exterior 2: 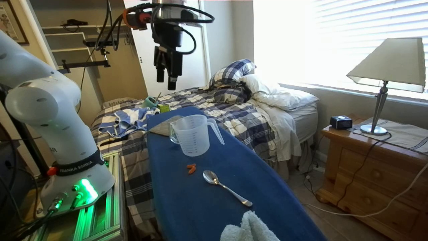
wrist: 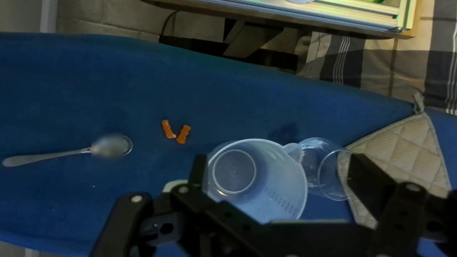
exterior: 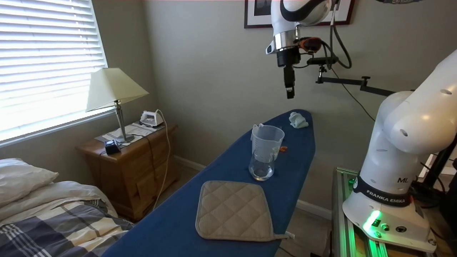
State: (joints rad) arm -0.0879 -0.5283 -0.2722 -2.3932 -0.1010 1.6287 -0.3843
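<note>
One translucent measuring jug [exterior 2: 194,140] stands upright on the blue worktop [exterior 2: 179,201]; the end effector [exterior 2: 166,83] hangs well above, spread wide. One clear glass [exterior: 261,167], just beside the jug. Two orange gummy bears [wrist: 183,134], near the jug. One metal spoon [exterior 2: 215,181], beyond them. One quilted pot holder [exterior: 234,210], past the glass.

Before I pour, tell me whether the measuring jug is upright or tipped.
Upright: in both exterior views, the measuring jug stands on the ironing board, mouth facing up.
</note>
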